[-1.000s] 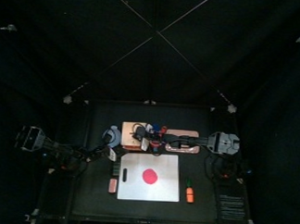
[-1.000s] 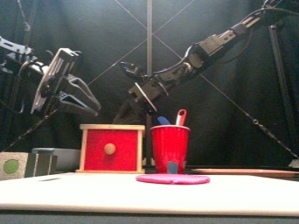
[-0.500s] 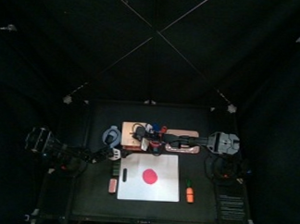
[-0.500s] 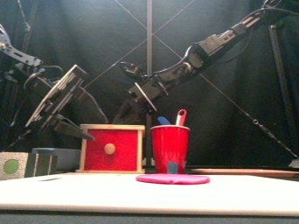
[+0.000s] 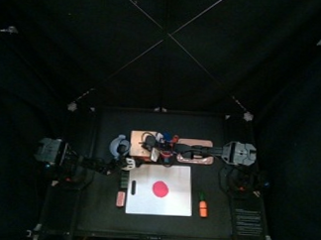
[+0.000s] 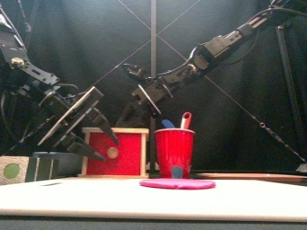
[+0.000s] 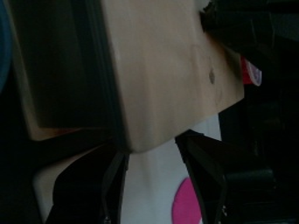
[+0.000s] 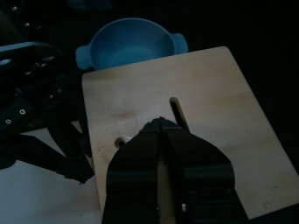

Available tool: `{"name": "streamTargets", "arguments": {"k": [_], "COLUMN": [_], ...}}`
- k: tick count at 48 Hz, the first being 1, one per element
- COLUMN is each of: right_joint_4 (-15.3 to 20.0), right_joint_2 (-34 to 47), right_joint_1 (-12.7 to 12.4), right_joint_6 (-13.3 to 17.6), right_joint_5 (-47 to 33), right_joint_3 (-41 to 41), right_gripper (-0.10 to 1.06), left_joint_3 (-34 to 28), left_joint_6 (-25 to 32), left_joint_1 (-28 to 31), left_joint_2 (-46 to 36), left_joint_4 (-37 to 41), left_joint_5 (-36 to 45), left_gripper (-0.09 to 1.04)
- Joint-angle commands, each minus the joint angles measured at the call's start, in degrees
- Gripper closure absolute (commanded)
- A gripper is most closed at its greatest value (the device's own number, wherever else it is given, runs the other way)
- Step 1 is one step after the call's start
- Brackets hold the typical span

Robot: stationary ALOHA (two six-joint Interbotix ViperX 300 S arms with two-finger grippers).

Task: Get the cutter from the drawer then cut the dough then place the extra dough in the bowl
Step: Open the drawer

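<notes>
The pale wooden box (image 5: 160,148) stands behind the white cutting board (image 5: 182,179); its red drawer front (image 6: 120,160) is closed. A flat red dough disc (image 5: 158,187) lies on the board. My left gripper (image 6: 103,145) hangs open just before the drawer front, at its left side. In the left wrist view the jaws straddle the box's corner (image 7: 163,105). My right gripper (image 8: 165,133) is shut, its tips resting on the box's top near the slot. The blue-grey bowl (image 5: 117,145) sits left of the box. No cutter shows.
A red cup (image 6: 174,153) with toy knives stands right of the box. An orange toy (image 5: 119,198) lies right of the board and a red one (image 5: 200,207) left of it. A green and grey toy (image 6: 14,168) sits at the front left.
My left arm has come down and swung in toward the drawer front, its jaws still spread. The right arm has stayed on the box's top.
</notes>
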Motion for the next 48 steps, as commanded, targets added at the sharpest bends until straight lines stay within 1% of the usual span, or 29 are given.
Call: {"name": "streamTargets", "arguments": {"k": [1, 18, 22, 28, 33, 41, 48], "right_joint_4": [0.0, 0.0, 0.1, 0.2, 0.3, 0.3, 0.4], "right_joint_2": [-0.2, -0.2, -0.2, -0.2, -0.2, -0.1, -0.2], "right_joint_1": [0.0, 0.0, 0.0, 0.0, 0.0, 0.0, 0.0], "right_joint_6": [-0.2, -0.1, -0.1, -0.1, -0.1, -0.1, -0.1], "right_joint_5": [0.4, 0.4, 0.4, 0.4, 0.4, 0.4, 0.4], "right_joint_3": [-0.6, -0.5, -0.5, -0.4, -0.4, -0.4, -0.4], "right_gripper": [0.94, 0.94, 0.94, 0.94, 0.94, 0.94, 0.94], "left_joint_3": [-1.8, -2.6, -2.6, -2.4, -2.3, -1.9, -1.7], "left_joint_6": [0.1, 0.2, 0.3, 0.3, 0.3, 0.2, 0.0], "left_joint_1": [0.5, 0.6, 0.6, 0.5, 0.3, -0.1, -2.1], "left_joint_2": [0.1, 3.0, 3.1, 3.1, 3.0, 3.0, 2.9], "left_joint_4": [0.0, 0.0, 0.0, 0.0, 0.2, 0.0, -0.1], "left_joint_5": [-0.8, -0.8, -1.0, -1.4, -1.4, -0.9, -0.8], "left_gripper": [0.14, 0.15, 0.21, 0.36, 0.45, 0.46, 0.46]}}
